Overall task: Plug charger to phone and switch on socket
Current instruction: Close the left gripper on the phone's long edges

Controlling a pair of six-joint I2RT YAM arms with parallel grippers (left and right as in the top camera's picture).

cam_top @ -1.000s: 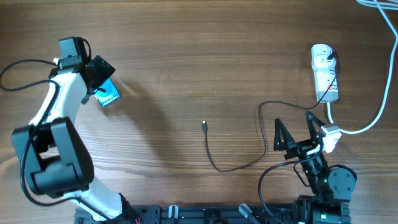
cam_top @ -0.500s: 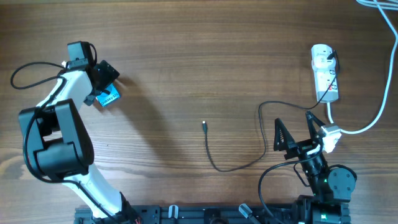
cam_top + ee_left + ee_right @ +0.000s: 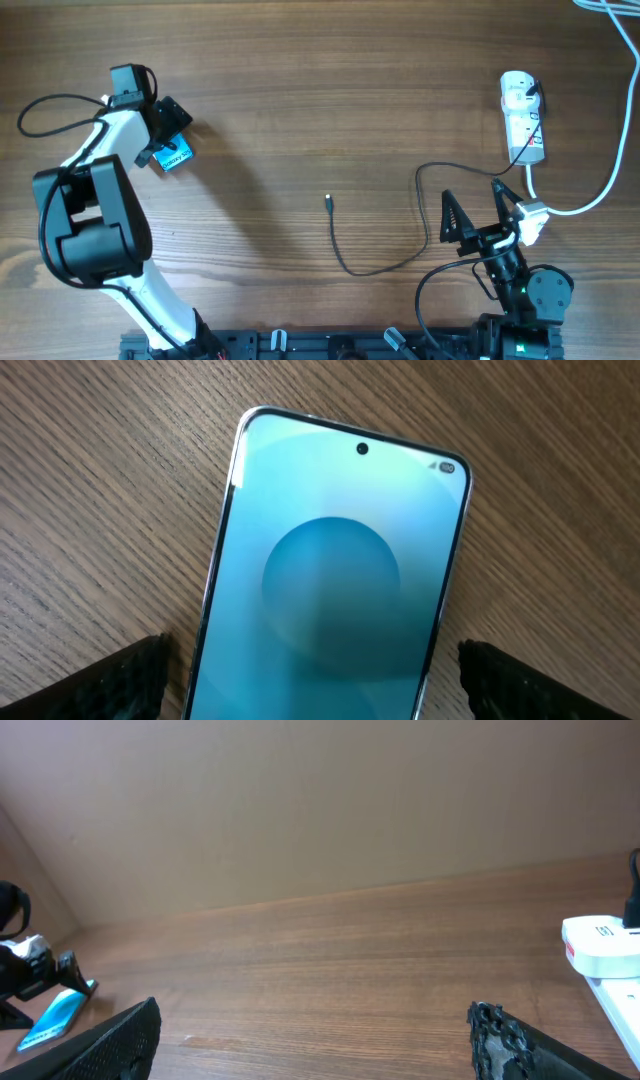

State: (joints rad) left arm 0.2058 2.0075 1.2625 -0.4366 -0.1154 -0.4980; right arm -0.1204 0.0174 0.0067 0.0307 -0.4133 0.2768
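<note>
My left gripper (image 3: 322, 685) stands wide open and empty astride the phone (image 3: 335, 560), which lies, perhaps slightly tilted, far left of the socket (image 3: 522, 117), so I can grasp it for the charger (image 3: 370, 271).

1. Overhead view: bright, even light on the desk (image 3: 320, 80). The wood grain is sharp out to the edges, with no glare.
2. The left arm (image 3: 95, 230) casts a broad, soft shadow on the wood to the picture's right of it.
3. Left wrist view: the phone (image 3: 330, 560) is crisp, with a dim patch low on its screen. The left claw (image 3: 315, 675) tips are dark and slightly soft.
4. Right wrist view: dimmer, warmer and hazy. The right claw (image 3: 320, 1040) tips blur in the foreground, and the socket (image 3: 605, 945) glares near-white.
</note>
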